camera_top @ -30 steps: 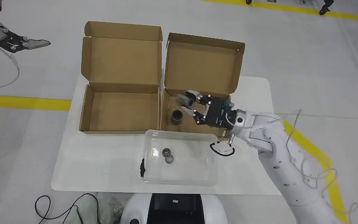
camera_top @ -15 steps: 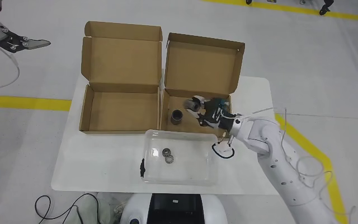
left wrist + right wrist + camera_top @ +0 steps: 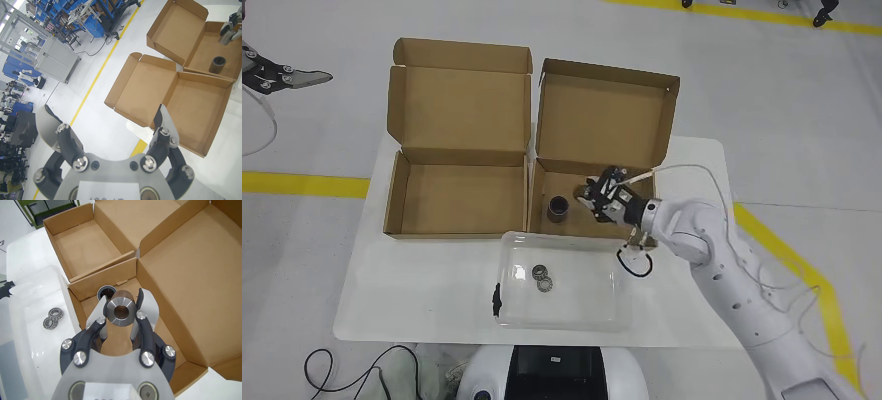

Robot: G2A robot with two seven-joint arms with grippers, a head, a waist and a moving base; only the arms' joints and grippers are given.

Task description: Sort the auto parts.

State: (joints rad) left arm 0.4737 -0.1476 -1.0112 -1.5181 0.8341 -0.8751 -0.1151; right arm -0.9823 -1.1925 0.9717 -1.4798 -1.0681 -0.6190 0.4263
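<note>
Left pincer [image 3: 103,110], jaws apart, hangs over pale floor [image 3: 62,91] left of the white table [image 3: 692,170]. Left brown cardboard box [image 3: 457,200] adjoins right brown cardboard box [image 3: 602,110], which holds an upright dark cylindrical bearing [image 3: 558,209]. Right pincer [image 3: 121,298] clamps grey metal sleeve [image 3: 121,313] above that box.

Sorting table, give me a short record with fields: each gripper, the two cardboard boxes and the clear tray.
right gripper: shut on metal sleeve, above the right box
left gripper: open, holding nothing, over the floor away from the table
right box: open, one dark sleeve standing upright inside
left box: open, lid folded back
clear tray: two ring bearings side by side
</note>
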